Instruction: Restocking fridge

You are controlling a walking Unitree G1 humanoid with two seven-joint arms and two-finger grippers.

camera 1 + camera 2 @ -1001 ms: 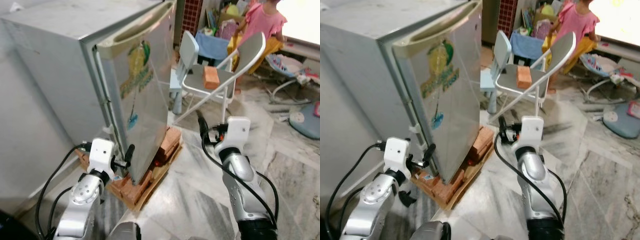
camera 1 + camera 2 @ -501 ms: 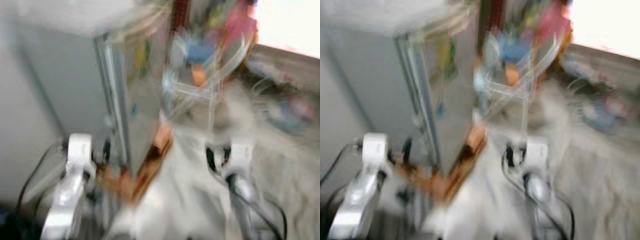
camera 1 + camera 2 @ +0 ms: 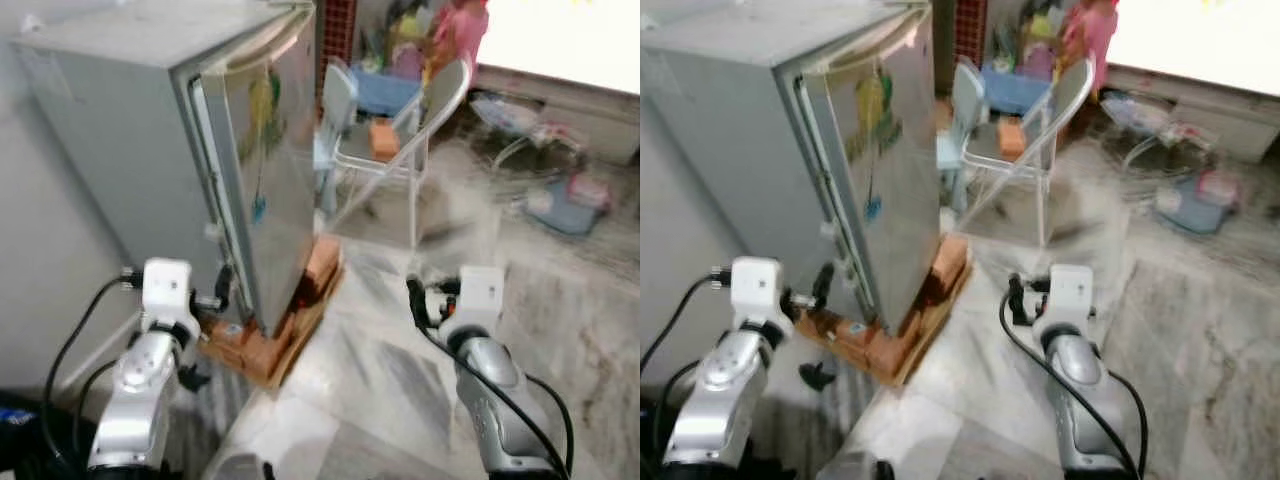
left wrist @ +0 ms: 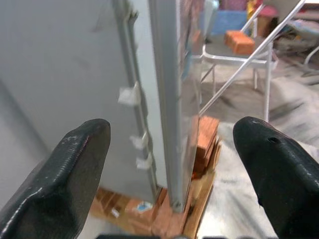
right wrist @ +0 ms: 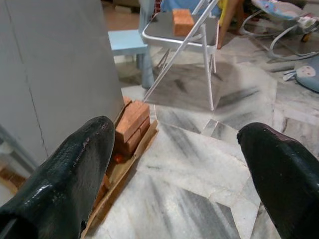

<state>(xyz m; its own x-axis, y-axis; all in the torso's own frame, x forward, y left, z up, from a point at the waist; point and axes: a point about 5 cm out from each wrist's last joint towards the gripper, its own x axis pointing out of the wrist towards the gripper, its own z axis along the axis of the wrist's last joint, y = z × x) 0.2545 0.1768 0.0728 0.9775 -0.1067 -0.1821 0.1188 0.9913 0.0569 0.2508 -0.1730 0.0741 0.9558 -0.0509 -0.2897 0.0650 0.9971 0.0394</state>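
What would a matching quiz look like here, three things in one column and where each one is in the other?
Things:
1. fridge
2. orange block
3. left hand

Places:
A. on the seat of the folding chair
B. low beside the fridge door's opening edge
C. standing on bricks

Pairs: 1-C, 2-A, 3-B

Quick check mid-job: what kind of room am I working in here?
Most likely a lived-in family living area: a small silver fridge raised on bricks, a folding chair, a baby bouncer on the marble floor.
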